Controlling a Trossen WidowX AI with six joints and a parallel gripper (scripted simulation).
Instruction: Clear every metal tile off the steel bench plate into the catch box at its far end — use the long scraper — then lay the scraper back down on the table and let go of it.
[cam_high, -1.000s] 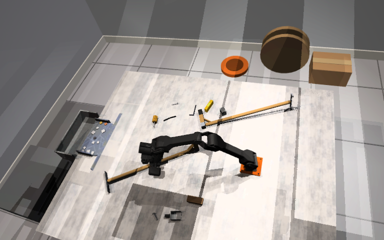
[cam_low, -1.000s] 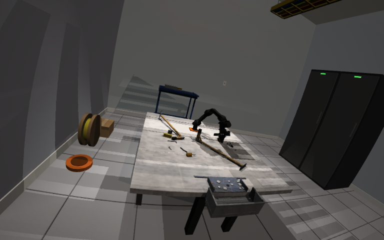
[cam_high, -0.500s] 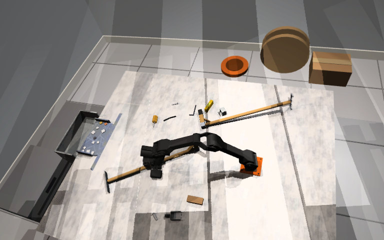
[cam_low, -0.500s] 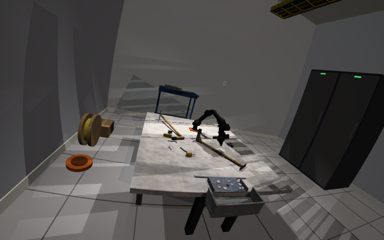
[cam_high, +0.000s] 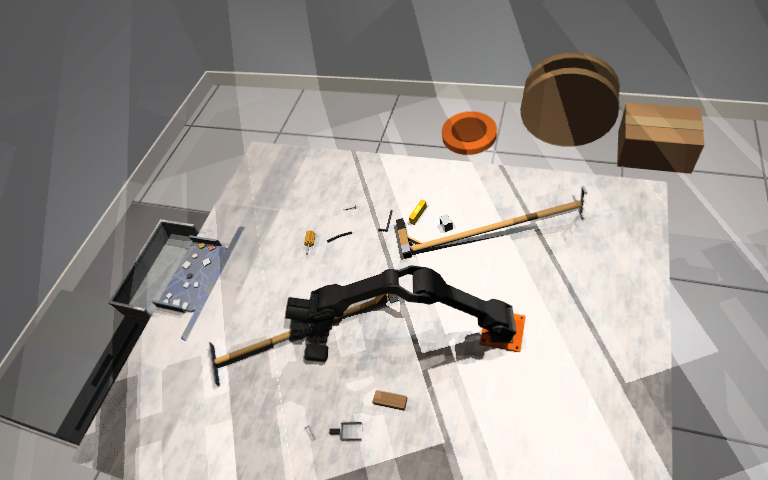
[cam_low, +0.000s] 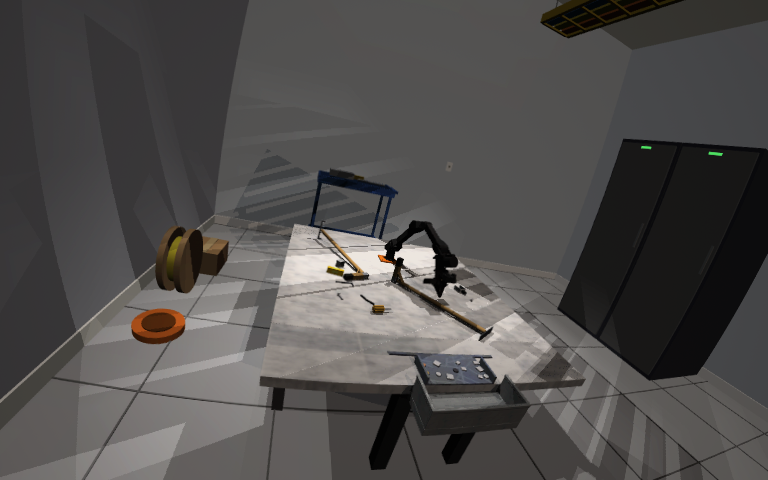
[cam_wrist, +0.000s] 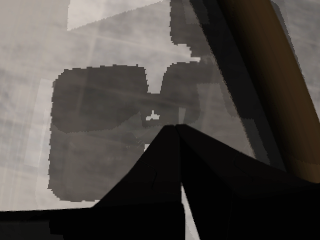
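Note:
The long scraper (cam_high: 249, 352) (cam_low: 453, 313) (cam_wrist: 280, 75) has a wooden handle and a wide dark blade. Its blade end is toward the bench plate, and its other end is at a small stand near the table's middle. My gripper (cam_low: 440, 294) (cam_wrist: 174, 135) is shut and empty, fingertips together, above the table beside the handle; the top view hides the fingertips. The steel bench plate (cam_high: 212, 275) (cam_low: 467, 377) is at the table's far edge. Several small tiles (cam_high: 186, 264) (cam_low: 450, 376) lie on it, mostly pale. The catch box (cam_high: 127, 308) (cam_low: 470, 421) adjoins its outer end; no tiles show inside.
A second long wooden-handled tool (cam_high: 498, 226) (cam_low: 342, 251) lies toward the other side. A yellow-handled screwdriver (cam_high: 309, 237) (cam_low: 378, 309), a yellow block (cam_high: 417, 211) (cam_low: 334, 270), a wooden block (cam_high: 389, 399) and a small clamp-like part (cam_high: 350, 431) lie on the table.

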